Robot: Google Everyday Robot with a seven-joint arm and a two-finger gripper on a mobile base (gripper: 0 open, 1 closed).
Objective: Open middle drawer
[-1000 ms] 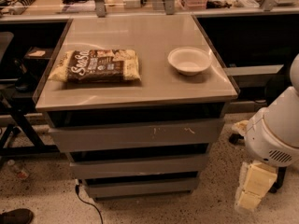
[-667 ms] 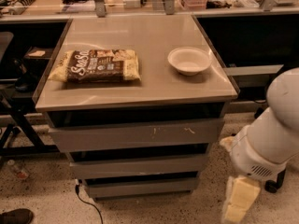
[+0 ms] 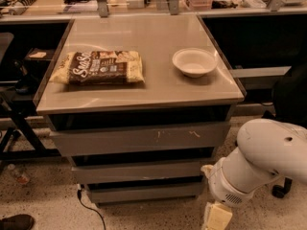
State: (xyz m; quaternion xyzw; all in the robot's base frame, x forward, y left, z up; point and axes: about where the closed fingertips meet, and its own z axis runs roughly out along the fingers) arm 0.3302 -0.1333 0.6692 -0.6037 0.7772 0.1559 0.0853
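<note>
The middle drawer [image 3: 139,170], a plain grey handleless front, sits pushed in at lower centre, under the scratched front [image 3: 120,139]. The gripper [image 3: 217,218] hangs at lower right, near it; its fingers are apart.

The gripper [image 3: 217,218], low beside the cabinet's [image 3: 144,87] right front corner, is cut off by the bottom edge. The middle drawer [image 3: 139,170] has its right end partly covered by the arm [image 3: 268,147], which runs out of the right edge, and its interior is hidden. A shoe [image 3: 17,222] at bottom left is cropped.
</note>
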